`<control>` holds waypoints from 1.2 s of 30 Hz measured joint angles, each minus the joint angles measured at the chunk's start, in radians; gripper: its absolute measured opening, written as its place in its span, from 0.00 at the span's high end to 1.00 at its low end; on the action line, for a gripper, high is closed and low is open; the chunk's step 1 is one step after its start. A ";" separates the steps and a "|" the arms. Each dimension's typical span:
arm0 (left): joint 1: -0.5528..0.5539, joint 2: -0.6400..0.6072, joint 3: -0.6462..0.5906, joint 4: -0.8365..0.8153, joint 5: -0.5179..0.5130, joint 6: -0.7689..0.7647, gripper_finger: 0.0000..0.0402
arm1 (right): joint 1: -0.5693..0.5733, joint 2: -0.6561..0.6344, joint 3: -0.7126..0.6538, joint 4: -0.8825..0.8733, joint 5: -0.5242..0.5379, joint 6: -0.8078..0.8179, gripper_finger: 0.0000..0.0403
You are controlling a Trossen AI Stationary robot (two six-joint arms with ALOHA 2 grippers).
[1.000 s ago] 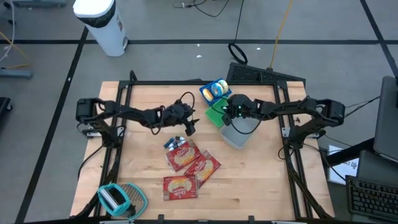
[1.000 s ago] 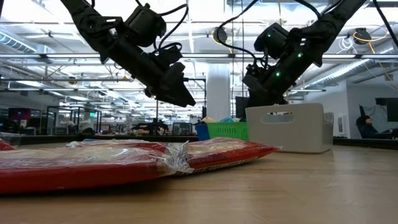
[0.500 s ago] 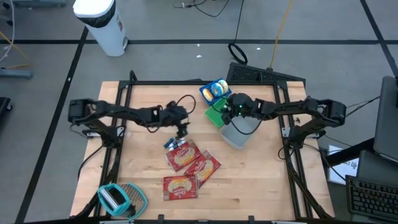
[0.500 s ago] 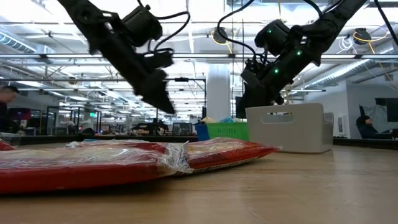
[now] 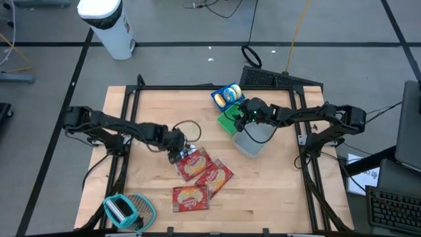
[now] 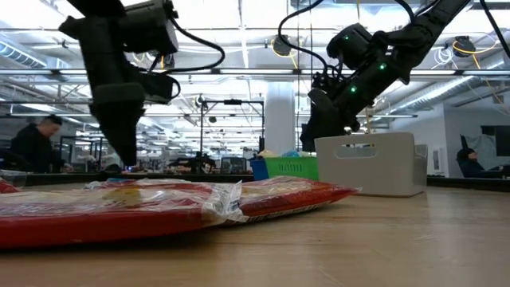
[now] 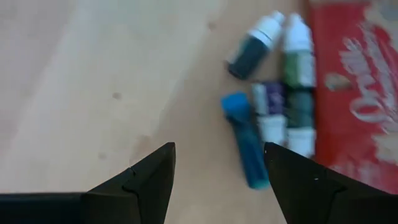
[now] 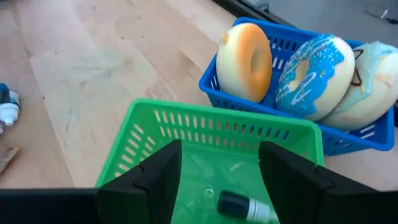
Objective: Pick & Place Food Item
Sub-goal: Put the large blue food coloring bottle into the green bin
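A: Left pincer (image 5: 176, 156) first. We read its fingers (image 7: 140, 180) as apart with nothing between them. It points steeply down at the counter (image 5: 151, 105), just beside a small cluster of dropper bottles (image 7: 273, 112).

B: Agreed. The blue bottle (image 7: 244, 140) lies flat, nearest the gap; the others lie side by side, up against the edge of a red snack packet (image 7: 354, 93). We judge the pincer is lining up on one of them, though which one we cannot tell.

A: Right pincer (image 5: 238, 124). Fingers (image 8: 155, 171) apart, holding nothing. It hangs over the green basket (image 8: 211, 124), tilted partly down.

B: One small bottle (image 8: 245, 205) lies on the floor of that basket, directly beneath the open fingers. We take it as dropped there, which would explain why the pincer is spread over the basket and not elsewhere.

A: Beside the green basket stands the blue basket (image 8: 280, 46) with three doughnuts (image 8: 245, 62) on edge, packed tight. A pale bin (image 5: 253, 141) sits just beside the right arm.

B: Further out: three red packets (image 5: 197, 178) overlap mid-counter, and a teal object (image 5: 125, 209) lies near the corner.

A: Risk, as we judge it: the bottles touch each other, so closing on one may nudge its neighbours.
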 joint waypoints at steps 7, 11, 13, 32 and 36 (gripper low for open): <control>-0.087 0.058 0.000 0.013 -0.015 -0.077 0.39 | 0.002 0.000 0.000 0.029 0.000 -0.014 0.49; -0.098 0.107 0.000 0.011 -0.032 -0.108 0.39 | 0.002 0.000 0.000 0.030 -0.002 -0.013 0.51; -0.098 0.134 0.000 0.014 -0.034 -0.120 0.39 | 0.002 0.000 0.000 0.030 -0.025 -0.008 0.51; -0.092 0.187 0.002 0.053 0.003 -0.083 0.65 | 0.010 0.000 0.000 0.030 -0.079 -0.007 0.52; -0.089 0.187 0.002 0.057 0.004 -0.050 0.75 | 0.010 0.000 0.000 0.031 -0.079 -0.006 0.52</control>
